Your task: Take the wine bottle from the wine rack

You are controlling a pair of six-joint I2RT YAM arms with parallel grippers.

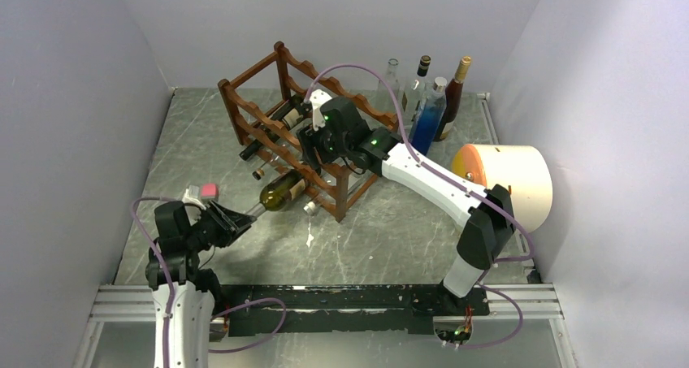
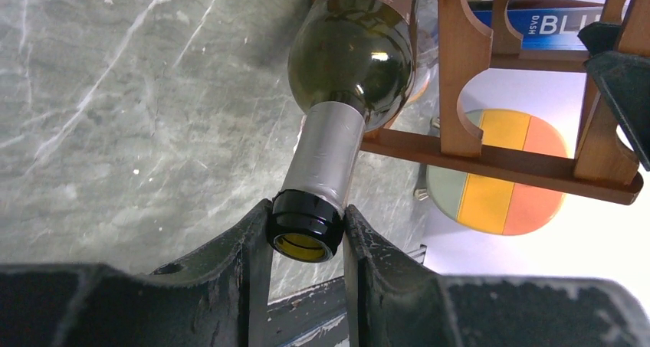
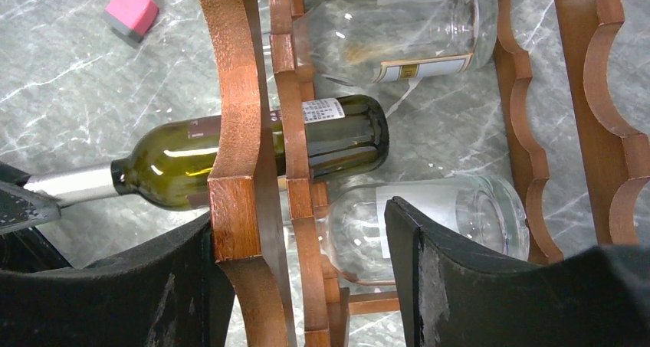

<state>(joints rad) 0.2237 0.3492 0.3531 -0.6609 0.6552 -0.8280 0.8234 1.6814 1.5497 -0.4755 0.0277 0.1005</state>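
Observation:
The wine rack (image 1: 244, 112) is a reddish-brown wooden frame with wavy rails, standing mid-table. A dark green wine bottle (image 1: 282, 191) with a silver neck lies in its lower front slot, neck sticking out toward the left arm. My left gripper (image 1: 244, 219) is shut on the bottle's black mouth (image 2: 306, 226); the green body (image 2: 352, 63) still lies in the rack (image 2: 460, 79). My right gripper (image 1: 313, 132) is open above the rack, its jaws (image 3: 299, 240) straddling a top rail (image 3: 238, 117). The green bottle (image 3: 169, 159) shows below it.
Two clear bottles (image 3: 398, 33) (image 3: 460, 217) and other dark ones lie in the rack. Several bottles (image 1: 431, 100) stand at the back right. A cream cylinder with a striped face (image 1: 508, 177) lies at the right. A pink block (image 1: 209, 190) sits by my left wrist.

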